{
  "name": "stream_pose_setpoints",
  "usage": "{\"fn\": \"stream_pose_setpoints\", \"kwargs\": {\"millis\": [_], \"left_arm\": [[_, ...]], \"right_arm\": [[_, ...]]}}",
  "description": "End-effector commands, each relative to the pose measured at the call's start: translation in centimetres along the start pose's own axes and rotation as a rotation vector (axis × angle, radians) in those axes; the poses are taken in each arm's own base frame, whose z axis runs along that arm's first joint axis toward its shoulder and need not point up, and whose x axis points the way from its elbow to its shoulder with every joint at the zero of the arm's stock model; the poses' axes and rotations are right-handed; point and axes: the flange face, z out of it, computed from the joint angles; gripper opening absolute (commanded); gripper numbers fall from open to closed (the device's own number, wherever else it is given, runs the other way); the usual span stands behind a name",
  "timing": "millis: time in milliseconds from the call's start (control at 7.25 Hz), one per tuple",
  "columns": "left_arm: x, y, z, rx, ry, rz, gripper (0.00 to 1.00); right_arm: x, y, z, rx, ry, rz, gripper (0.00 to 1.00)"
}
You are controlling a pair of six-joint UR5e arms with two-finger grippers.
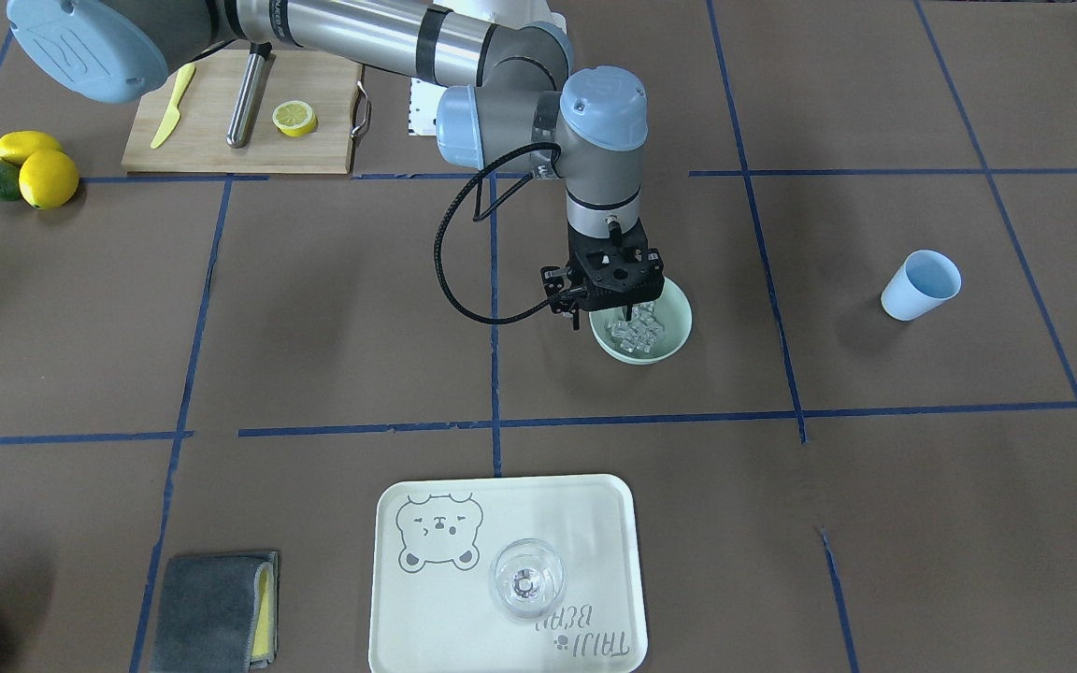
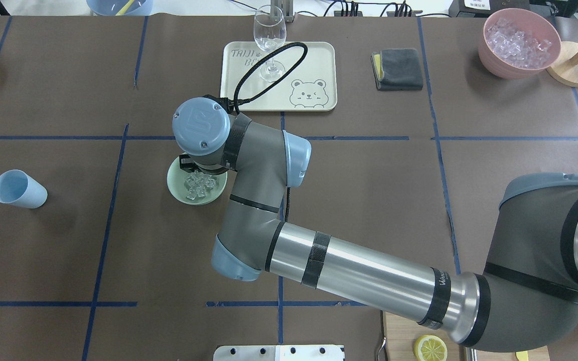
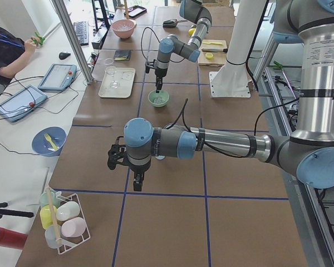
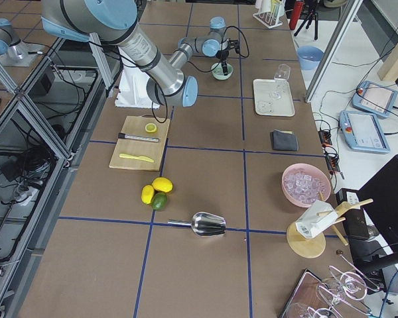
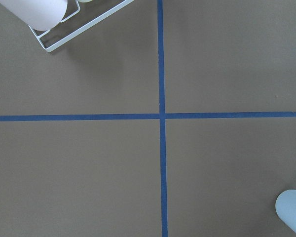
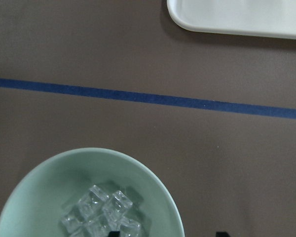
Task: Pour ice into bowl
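Observation:
The pale mint-green bowl (image 1: 679, 318) (image 2: 174, 181) sits mid-table with several clear ice cubes (image 1: 634, 329) (image 2: 198, 184) inside. My right gripper (image 1: 606, 313) points down over the bowl's edge. In the right wrist view the bowl (image 6: 44, 192) and ice (image 6: 101, 215) fill the lower left. There the right gripper (image 6: 166, 234) shows two fingertips wide apart, open and empty, with the bowl's rim between them. My left gripper (image 3: 136, 182) shows only in the exterior left view, well above bare table. I cannot tell if it is open or shut.
A light blue cup (image 1: 920, 285) (image 2: 19, 189) (image 5: 292, 211) sits apart from the bowl. A cream tray (image 1: 595, 523) holds a clear glass (image 1: 525, 579). A pink container of ice (image 2: 517, 42), a grey cloth (image 2: 399, 67), a cutting board (image 1: 211, 140) and lemons (image 1: 34, 168) line the table's edges.

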Motion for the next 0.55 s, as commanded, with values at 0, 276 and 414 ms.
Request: {"fn": "stream_pose_setpoints", "kwargs": {"millis": [0,276,414], "left_arm": [[-0.07,0.08,0.07,-0.001,0.0,-0.002,1.0],[-0.02,0.07,0.02,0.0,0.0,-0.001,1.0],[-0.02,0.07,0.02,0.0,0.0,-0.001,1.0]], "right_arm": [[0.34,0.89,1.16,-0.015,0.012,0.001,0.21],[0.32,1.05,1.15,-0.019,0.01,-0.006,0.0],[0.3,1.0,0.8,-0.021,0.005,-0.003,0.0]]}}
